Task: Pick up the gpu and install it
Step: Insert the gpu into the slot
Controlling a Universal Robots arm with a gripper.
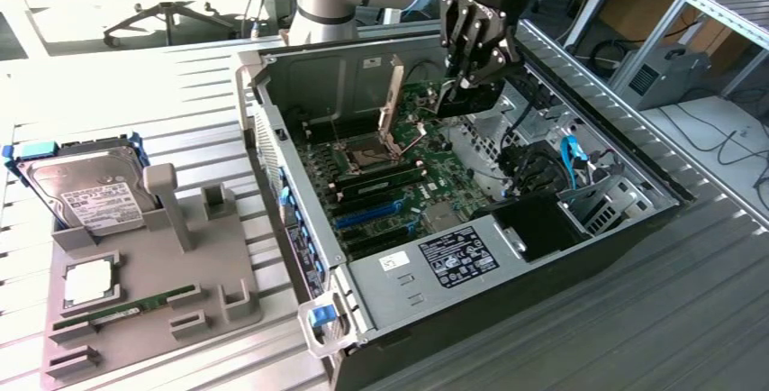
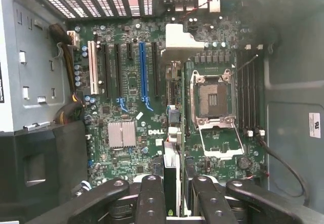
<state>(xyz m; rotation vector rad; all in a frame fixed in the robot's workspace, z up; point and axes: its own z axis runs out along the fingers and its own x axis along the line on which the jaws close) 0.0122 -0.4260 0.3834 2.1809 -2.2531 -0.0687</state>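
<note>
Gripper [image 1: 474,80] nearly closed, pinching gpu [image 1: 466,101] by edge, hanging over far part of computer case [image 1: 257,125]. Risk: card tilting in grip, missing blue slot [image 2: 143,72], bending contacts.

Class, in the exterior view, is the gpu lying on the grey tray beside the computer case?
No: the hand holds the gpu above the motherboard inside the open case, away from the tray.

Room above the motherboard [image 1: 391,184] is open; raised socket frame [image 1: 391,94] and cables [image 1: 538,170] flank the pincer [image 1: 474,80] and gpu [image 1: 464,101]
</note>
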